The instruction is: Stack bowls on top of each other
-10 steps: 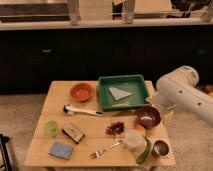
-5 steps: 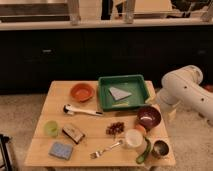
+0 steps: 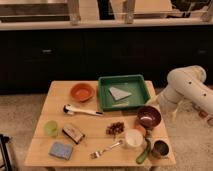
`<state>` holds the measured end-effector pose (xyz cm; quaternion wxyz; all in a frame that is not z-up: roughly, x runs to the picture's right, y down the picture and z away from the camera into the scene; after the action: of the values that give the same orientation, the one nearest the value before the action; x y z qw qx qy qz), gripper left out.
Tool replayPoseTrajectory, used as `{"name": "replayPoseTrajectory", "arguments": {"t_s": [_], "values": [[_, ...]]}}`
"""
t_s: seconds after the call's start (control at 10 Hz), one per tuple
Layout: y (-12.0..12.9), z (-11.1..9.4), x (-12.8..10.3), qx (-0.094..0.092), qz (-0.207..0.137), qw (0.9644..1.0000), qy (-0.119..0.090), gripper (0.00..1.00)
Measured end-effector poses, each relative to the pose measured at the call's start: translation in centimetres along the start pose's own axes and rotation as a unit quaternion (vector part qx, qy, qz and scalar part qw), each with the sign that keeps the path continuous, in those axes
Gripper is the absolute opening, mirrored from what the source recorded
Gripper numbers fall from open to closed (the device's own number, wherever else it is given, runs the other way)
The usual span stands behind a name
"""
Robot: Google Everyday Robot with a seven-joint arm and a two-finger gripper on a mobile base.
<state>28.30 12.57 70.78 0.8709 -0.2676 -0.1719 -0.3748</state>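
Observation:
The dark maroon bowl [image 3: 149, 116] sits upright near the right edge of the wooden table [image 3: 55, 100]. The orange bowl [image 3: 82, 92] sits at the back left of the table, left of the green tray. The two bowls are well apart, with the tray between them. My white arm reaches in from the right. My gripper [image 3: 164, 103] hangs at its lower end, just off the table's right edge, a little above and to the right of the maroon bowl. Nothing shows in its grasp.
A green tray [image 3: 125, 92] holding a grey wedge stands at the back centre. Also on the table are a white-handled brush [image 3: 80, 110], a light-green cup [image 3: 51, 128], a blue sponge [image 3: 61, 149], a fork [image 3: 106, 148], a white cup [image 3: 133, 138] and a metal can [image 3: 160, 148].
My arm has drifted slightly to the right, away from the table's edge. The bowls and the other things have not moved.

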Motion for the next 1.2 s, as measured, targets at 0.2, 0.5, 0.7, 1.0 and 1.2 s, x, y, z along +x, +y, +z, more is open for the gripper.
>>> {"name": "replayPoseTrajectory", "arguments": {"t_s": [0.2,0.5,0.7,1.0,1.2], "values": [[0.1,0.8,0.2,0.002,-0.021,0.9998,-0.004,0.8],[0.4,2.0,1.1,0.013,-0.041,0.9991,-0.006,0.8],[0.8,3.0,2.0,0.012,-0.051,0.9986,-0.007,0.8],[1.8,4.8,3.5,-0.001,-0.055,0.9985,-0.006,0.8],[2.4,6.1,4.2,-0.012,-0.05,0.9986,-0.01,0.8]]}}
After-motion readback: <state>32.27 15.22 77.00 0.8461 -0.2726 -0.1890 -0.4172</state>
